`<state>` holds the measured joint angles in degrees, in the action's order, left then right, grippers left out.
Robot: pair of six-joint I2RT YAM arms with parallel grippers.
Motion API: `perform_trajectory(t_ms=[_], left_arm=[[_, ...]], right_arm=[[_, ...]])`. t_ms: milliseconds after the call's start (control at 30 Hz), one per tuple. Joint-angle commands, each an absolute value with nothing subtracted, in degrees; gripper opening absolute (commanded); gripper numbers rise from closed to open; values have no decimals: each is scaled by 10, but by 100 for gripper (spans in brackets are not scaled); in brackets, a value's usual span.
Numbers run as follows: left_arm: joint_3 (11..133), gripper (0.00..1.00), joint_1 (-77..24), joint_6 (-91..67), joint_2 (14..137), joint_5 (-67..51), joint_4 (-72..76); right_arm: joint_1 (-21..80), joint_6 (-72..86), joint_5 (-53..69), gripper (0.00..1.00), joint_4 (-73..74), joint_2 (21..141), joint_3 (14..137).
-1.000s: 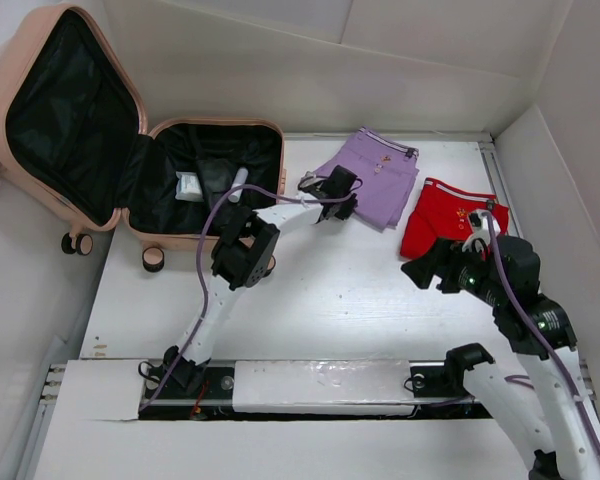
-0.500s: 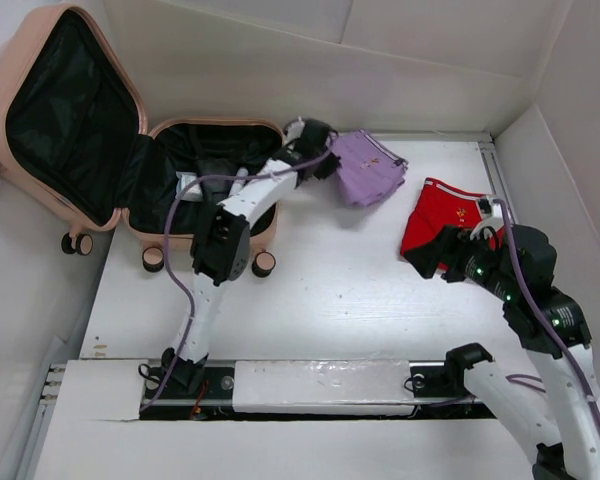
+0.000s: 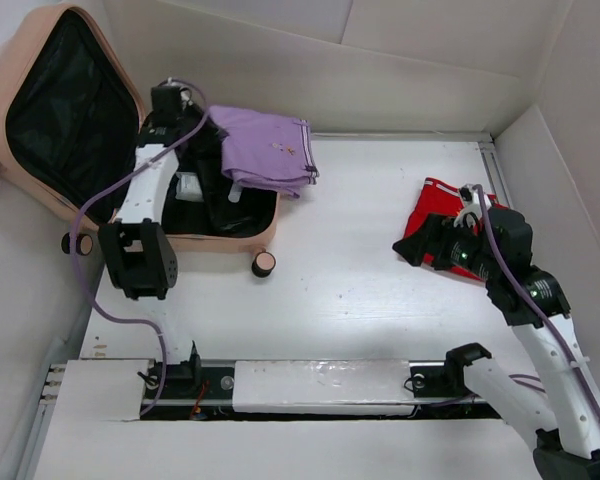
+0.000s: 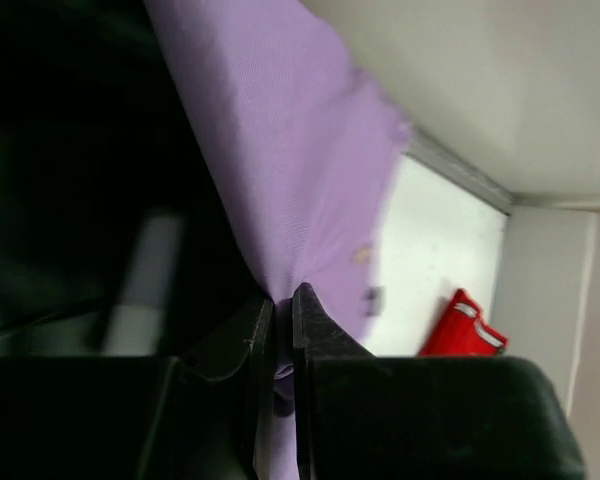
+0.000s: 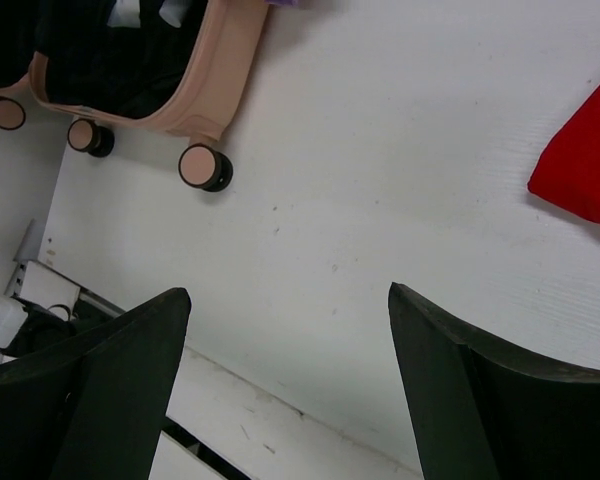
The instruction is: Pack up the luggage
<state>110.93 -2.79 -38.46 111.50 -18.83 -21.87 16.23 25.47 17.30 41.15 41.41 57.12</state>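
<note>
The left hand [image 4: 280, 305] has carried the purple garment [image 3: 265, 150] over the luggage [image 3: 230, 238].

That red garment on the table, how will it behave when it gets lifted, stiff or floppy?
Probably floppy: the red garment looks like thin folded cloth, and the purple garment, pinched at one edge by the left hand, sags over the suitcase. It likely unfolds if grabbed by one layer. It seems light and unlikely to roll.
</note>
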Motion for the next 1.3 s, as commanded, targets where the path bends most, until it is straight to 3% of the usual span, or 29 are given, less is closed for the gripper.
perform_trajectory(t_ms=[0, 267, 667, 700, 767, 800, 933, 1067, 1167, 1233, 1267], left_arm=[[1010, 0, 15, -325, 1050, -234, -169], [882, 0, 143, -300, 1010, -232, -149], [952, 0, 169, -261, 1046, -142, -181], [968, 5, 169, -261, 1051, -142, -205], [969, 25, 169, -261, 1046, -136, -211], [956, 48, 169, -261, 1034, -136, -203], [909, 76, 169, -301, 934, -131, -146], [927, 79, 81, -294, 877, -94, -152], [935, 79, -66, -282, 877, -68, -160], [935, 79, -229, -282, 899, -56, -160], [935, 79, -229, -282, 899, -45, -165]], right_arm=[[168, 253, 166, 86, 369, 417, 568], [168, 248, 161, 86, 369, 433, 568], [168, 248, 161, 86, 364, 433, 563], [168, 248, 161, 86, 369, 433, 563], [168, 248, 156, 86, 374, 433, 562], [168, 248, 147, 86, 374, 433, 562], [168, 248, 93, 89, 387, 433, 562], [168, 272, -16, 90, 392, 468, 576], [151, 315, -96, 89, 407, 523, 583], [122, 345, -150, 85, 407, 565, 583], [109, 355, -150, 85, 407, 576, 583]])
